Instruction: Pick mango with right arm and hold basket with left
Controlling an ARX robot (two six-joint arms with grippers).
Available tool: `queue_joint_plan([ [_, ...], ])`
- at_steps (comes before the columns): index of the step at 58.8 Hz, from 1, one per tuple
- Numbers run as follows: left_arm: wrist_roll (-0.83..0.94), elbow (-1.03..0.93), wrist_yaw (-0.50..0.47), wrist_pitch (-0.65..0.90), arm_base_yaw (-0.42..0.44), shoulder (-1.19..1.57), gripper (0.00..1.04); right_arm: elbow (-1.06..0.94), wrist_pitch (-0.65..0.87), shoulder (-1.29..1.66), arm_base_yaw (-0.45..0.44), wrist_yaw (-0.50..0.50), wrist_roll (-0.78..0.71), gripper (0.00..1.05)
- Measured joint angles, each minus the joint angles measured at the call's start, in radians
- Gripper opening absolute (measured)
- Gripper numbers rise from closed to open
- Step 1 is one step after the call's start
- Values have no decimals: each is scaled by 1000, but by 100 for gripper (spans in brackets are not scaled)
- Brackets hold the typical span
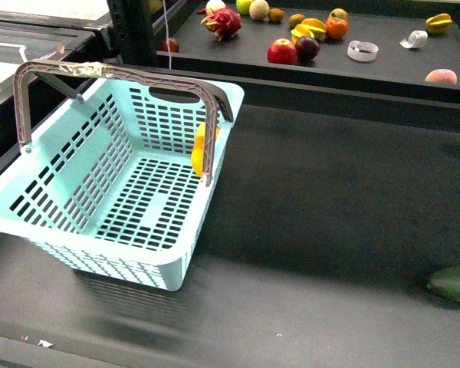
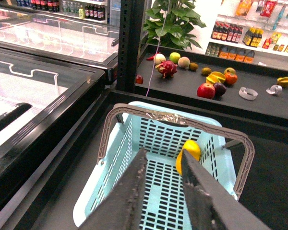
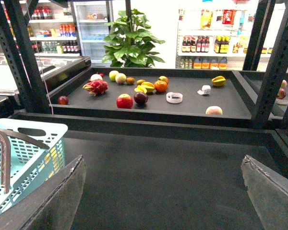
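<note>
Inside the basket (image 1: pixel 100 192), against its far right wall, sits the mango (image 2: pixel 188 154), partly hidden behind a handle (image 1: pixel 208 146). It looks smooth, plump and likely slippery, so a grip across its middle seems safest. Both the left gripper (image 2: pixel 169 191) and the right gripper (image 3: pixel 163 191) hang released, holding nothing. Right of the basket the dark table (image 1: pixel 330 199) offers open room; 2 raised handles crowd any reach from above.

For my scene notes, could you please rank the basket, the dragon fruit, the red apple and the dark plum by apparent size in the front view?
1. basket, much the largest, though also nearest the camera.
2. dragon fruit.
3. red apple.
4. dark plum, slightly smaller than the apple beside it.
</note>
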Motion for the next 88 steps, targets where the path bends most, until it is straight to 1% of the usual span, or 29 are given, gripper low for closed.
queue_joint_plan([
  [4,24,-16,0,-34,0,-51,9,0,0,0,0,0,0,96],
  [6,30,-31,1,-19,1,-58,2,0,0,0,0,0,0,96],
  [10,39,-60,0,-9,1,-81,2,0,0,0,0,0,0,96],
  [30,48,-61,1,-249,1,-340,2,0,0,0,0,0,0,96],
  [45,50,-61,1,-387,1,-486,2,0,0,0,0,0,0,96],
  [72,50,-61,1,-551,1,-650,2,0,0,0,0,0,0,96],
  [77,51,-61,3,-709,1,-777,2,0,0,0,0,0,0,96],
  [88,51,-61,3,-724,1,-816,2,0,0,0,0,0,0,96],
])
